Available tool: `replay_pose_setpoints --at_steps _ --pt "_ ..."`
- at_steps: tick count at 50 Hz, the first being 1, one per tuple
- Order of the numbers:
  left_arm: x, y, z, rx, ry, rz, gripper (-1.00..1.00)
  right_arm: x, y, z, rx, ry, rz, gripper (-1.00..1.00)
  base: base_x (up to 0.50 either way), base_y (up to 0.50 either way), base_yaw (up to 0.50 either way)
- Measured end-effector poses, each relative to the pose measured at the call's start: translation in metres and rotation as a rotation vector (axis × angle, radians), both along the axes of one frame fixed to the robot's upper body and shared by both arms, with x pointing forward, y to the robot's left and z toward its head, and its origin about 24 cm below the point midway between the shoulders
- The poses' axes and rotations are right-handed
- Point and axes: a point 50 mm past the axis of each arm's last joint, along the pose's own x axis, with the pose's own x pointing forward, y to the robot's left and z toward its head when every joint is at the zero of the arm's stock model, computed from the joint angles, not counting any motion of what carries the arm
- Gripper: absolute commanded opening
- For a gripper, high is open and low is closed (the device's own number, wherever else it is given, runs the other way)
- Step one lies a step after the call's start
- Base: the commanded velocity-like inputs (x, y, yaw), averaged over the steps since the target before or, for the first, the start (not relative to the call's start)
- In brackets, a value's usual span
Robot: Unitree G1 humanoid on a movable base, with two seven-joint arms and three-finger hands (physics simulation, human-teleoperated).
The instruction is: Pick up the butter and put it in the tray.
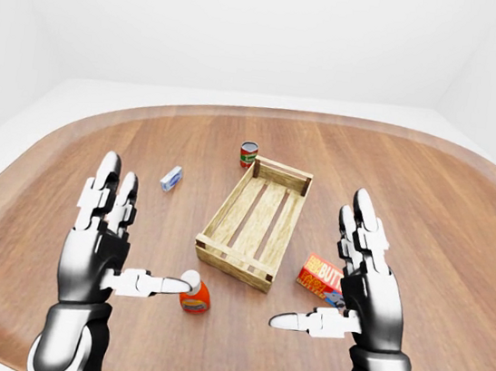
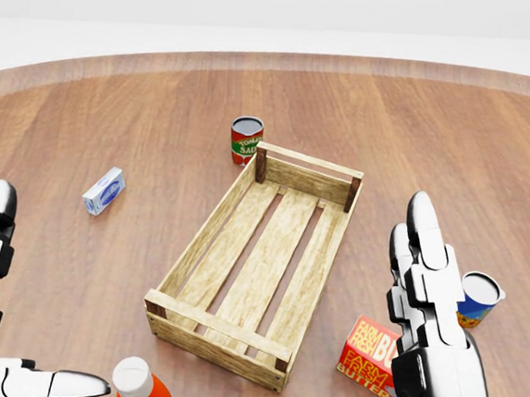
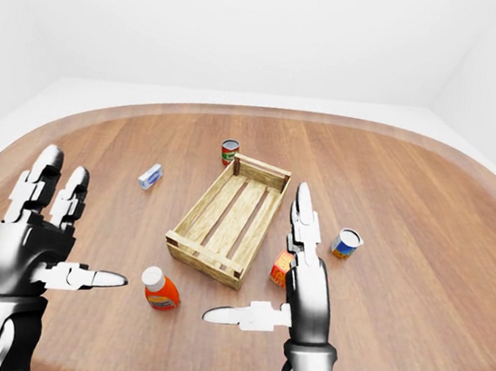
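Observation:
The butter [image 2: 369, 358] is a red and orange box lying on the wooden table, just right of the tray's near right corner in the head view. The tray [image 2: 201, 239] is an empty slatted wooden crate in the middle of the table. My right hand [image 1: 345, 281] is raised open, fingers spread, above and slightly right of the butter. It covers part of the box in the right-eye view. My left hand [image 1: 122, 242] hovers open at the left, holding nothing.
A ketchup bottle [image 2: 142, 387] stands by the tray's near left corner, under my left thumb. A red tomato can [image 2: 245, 140] stands at the tray's far end. A small blue and white box [image 2: 104, 191] lies to the left. A blue can [image 2: 474, 300] lies right of the butter.

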Motion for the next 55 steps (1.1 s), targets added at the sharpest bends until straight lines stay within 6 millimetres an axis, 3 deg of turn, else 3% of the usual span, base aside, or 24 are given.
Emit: replay_pose_setpoints --at_steps 15,22,28,36,44,55 --pt "0.003 0.001 -0.001 0.000 0.003 0.005 1.00 -0.007 -0.003 0.005 -0.062 -0.015 0.007 1.00 0.00 0.00 0.00" --pt "0.004 0.002 -0.001 -0.001 0.001 0.008 1.00 -0.013 -0.025 0.028 -0.262 -0.095 -0.049 1.00 0.00 0.00 0.00" --pt "0.003 0.000 -0.002 0.000 0.007 0.004 1.00 -0.007 -0.030 0.049 -0.639 -0.117 -0.079 1.00 0.00 0.00 0.00" --pt "0.003 0.000 -0.003 0.001 0.012 0.002 1.00 -0.004 -0.037 0.059 -0.880 -0.054 -0.136 1.00 0.00 0.00 0.00" --pt "0.002 0.000 -0.002 0.002 0.009 0.002 1.00 0.006 -0.044 0.061 -0.966 -0.024 -0.191 1.00 0.00 0.00 0.00" --pt "0.003 0.000 -0.001 0.002 0.006 0.005 1.00 0.027 -0.054 0.045 -0.993 0.073 -0.170 1.00 0.00 0.00 0.00"
